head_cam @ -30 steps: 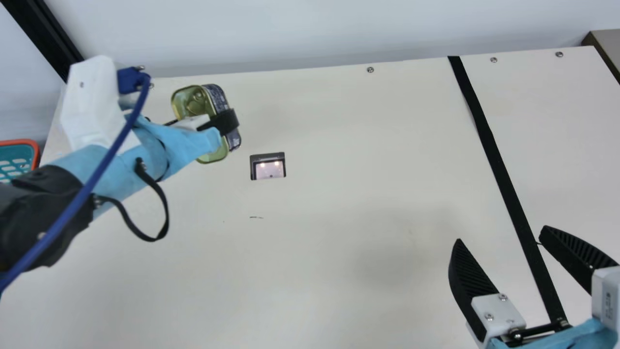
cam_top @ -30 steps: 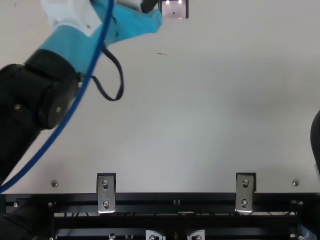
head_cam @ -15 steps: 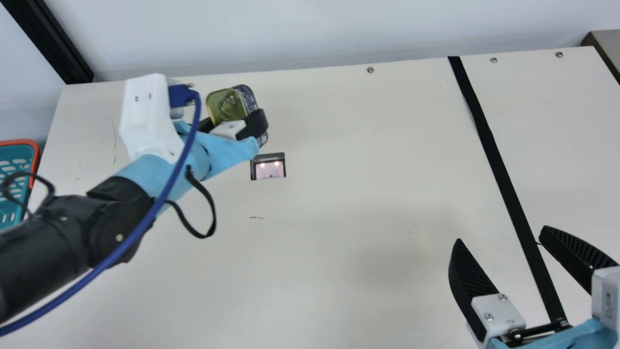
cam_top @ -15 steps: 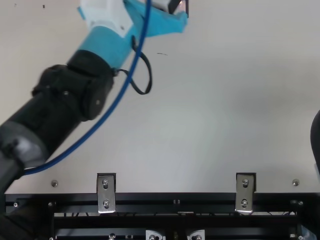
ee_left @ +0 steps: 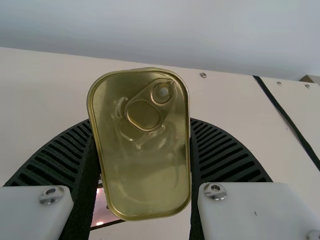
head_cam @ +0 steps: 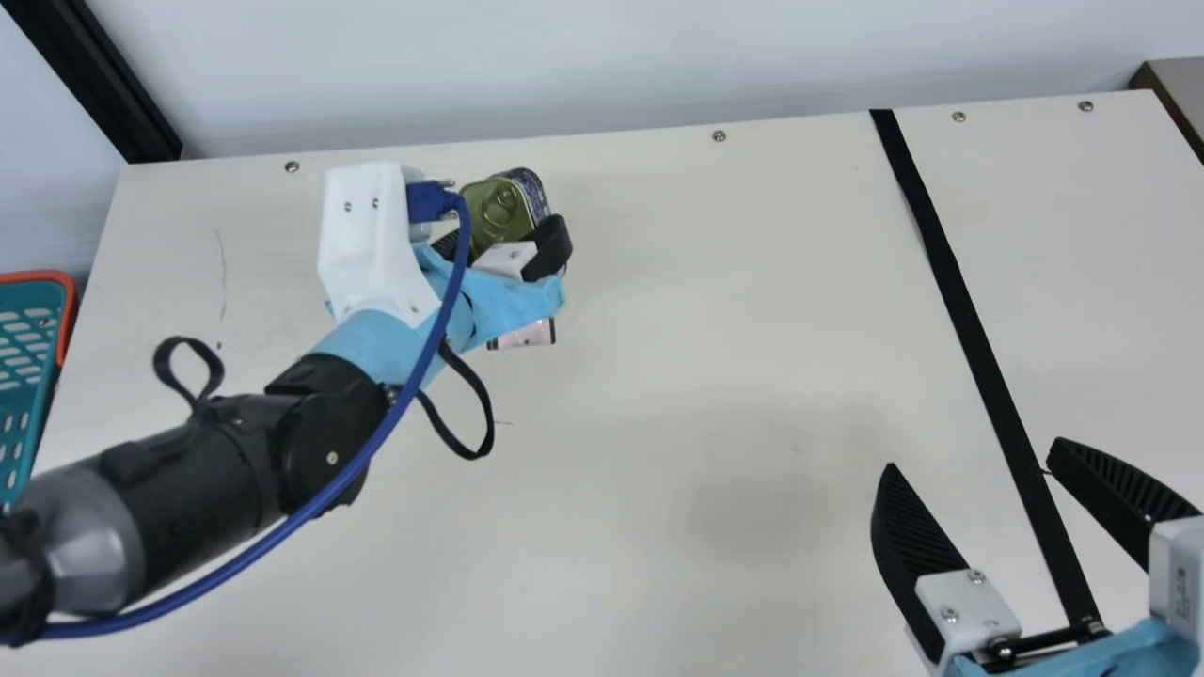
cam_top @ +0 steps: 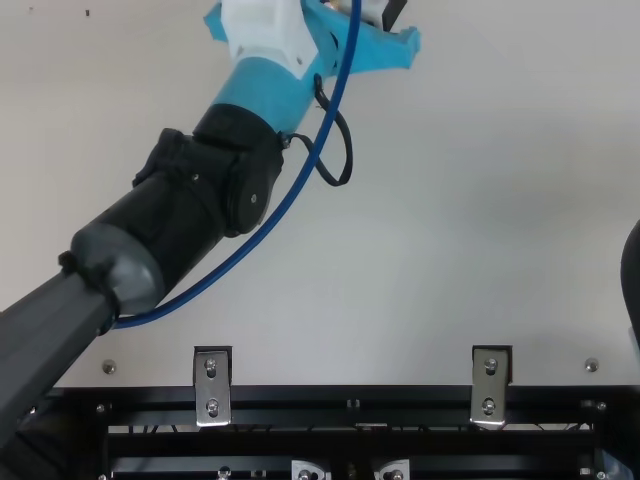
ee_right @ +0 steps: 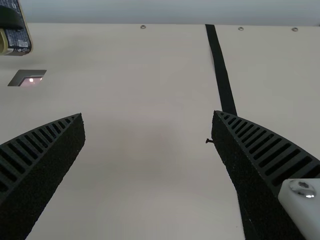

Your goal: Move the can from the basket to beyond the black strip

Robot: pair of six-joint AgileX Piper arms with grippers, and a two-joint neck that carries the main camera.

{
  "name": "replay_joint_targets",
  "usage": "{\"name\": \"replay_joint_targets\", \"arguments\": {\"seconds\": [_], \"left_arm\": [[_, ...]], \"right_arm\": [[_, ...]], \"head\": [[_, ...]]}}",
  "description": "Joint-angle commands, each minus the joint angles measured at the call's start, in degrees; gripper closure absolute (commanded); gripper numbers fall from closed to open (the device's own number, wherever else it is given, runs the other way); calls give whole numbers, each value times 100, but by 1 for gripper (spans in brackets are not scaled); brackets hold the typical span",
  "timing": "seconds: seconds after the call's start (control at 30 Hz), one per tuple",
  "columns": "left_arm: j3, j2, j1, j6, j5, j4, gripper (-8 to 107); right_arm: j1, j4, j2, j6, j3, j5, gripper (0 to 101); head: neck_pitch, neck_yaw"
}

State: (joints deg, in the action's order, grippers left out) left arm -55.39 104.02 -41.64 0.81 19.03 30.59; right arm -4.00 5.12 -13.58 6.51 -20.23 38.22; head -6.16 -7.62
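The left gripper (head_cam: 500, 242) is clamped on the can (head_cam: 493, 209), one finger along each side and the ring-pull lid facing the left wrist camera, between the basket (head_cam: 68, 310) and the strip (head_cam: 959, 291) and well apart from both. The can looks to be up off the table (head_cam: 705, 376), though its underside is hard to make out, with a small panel (head_cam: 529, 336) partly hidden by the left arm in the main view. The right gripper (head_cam: 974, 455) is empty, its fingers wide apart near the strip.
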Motion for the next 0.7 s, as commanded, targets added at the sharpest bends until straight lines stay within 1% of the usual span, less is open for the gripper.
{"name": "replay_joint_targets", "arguments": {"seconds": [0.0,0.43,0.53,0.67], "left_arm": [[-4,34,-9,-74,56,43,89],[177,90,-17,-590,499,146,89],[214,60,-14,-644,470,172,89],[240,-83,-70,-638,220,122,89]], "right_arm": [[0,0,0,0,0,0,0],[0,0,0,0,0,0,0],[0,0,0,0,0,0,0],[0,0,0,0,0,0,0]], "head": [[-16,-10],[-16,-10],[-16,-10],[-16,-10]]}}
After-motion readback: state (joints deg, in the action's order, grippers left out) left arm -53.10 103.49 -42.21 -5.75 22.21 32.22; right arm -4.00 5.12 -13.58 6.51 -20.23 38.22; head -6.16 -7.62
